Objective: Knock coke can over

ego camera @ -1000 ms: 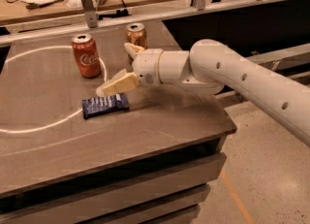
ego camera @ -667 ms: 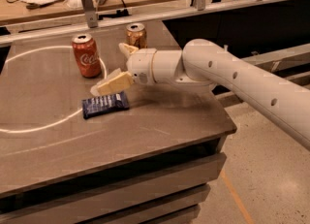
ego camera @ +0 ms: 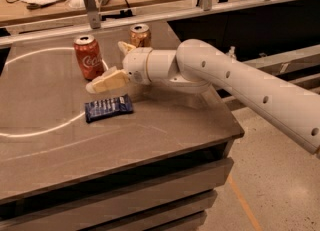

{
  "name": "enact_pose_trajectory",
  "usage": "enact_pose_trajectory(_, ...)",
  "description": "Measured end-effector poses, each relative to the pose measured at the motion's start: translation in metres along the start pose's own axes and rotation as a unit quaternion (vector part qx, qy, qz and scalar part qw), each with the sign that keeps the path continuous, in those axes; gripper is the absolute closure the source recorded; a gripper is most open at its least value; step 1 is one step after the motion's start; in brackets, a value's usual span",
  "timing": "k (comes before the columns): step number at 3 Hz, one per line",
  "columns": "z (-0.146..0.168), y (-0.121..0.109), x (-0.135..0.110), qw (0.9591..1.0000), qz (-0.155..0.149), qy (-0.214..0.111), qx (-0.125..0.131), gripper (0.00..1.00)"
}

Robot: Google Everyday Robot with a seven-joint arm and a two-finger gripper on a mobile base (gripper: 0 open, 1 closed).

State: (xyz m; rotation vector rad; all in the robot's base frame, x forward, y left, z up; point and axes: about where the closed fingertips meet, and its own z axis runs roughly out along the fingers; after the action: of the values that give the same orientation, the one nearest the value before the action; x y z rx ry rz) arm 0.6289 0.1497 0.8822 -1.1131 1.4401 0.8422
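The coke can (ego camera: pixel 87 58), red-orange with white lettering and a silver top, stands upright at the back left of the table. My gripper (ego camera: pixel 105 66) is just to the can's right, at about the can's height. It is open and empty, with one cream finger (ego camera: pixel 106 82) reaching low to the left in front of the can and the other finger (ego camera: pixel 124 48) up behind. The low finger is very close to the can's base; I cannot tell whether it touches.
A gold-brown can (ego camera: pixel 140 35) stands upright behind the gripper's wrist. A dark blue snack packet (ego camera: pixel 108 107) lies flat in front of the gripper. The grey table (ego camera: pixel 150 130) bears a white curved line. A rail and a cluttered bench run behind.
The gripper and arm have moved left, closer to the coke can. The can, the gold-brown can and the packet have not moved.
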Motion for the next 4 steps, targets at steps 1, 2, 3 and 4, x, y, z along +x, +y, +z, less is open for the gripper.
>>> enact_pose_trajectory(1,0.021,-0.011,0.006,0.9998,0.0,0.002,0.017,0.0)
enact_pose_trajectory(2,0.034,-0.017,0.007,0.9997,-0.001,-0.001,0.024,0.0)
enact_pose_trajectory(3,0.045,-0.018,0.004,0.9997,-0.005,-0.003,0.024,0.18)
enact_pose_trajectory(4,0.047,-0.017,0.001,0.9996,-0.012,0.0,0.025,0.49)
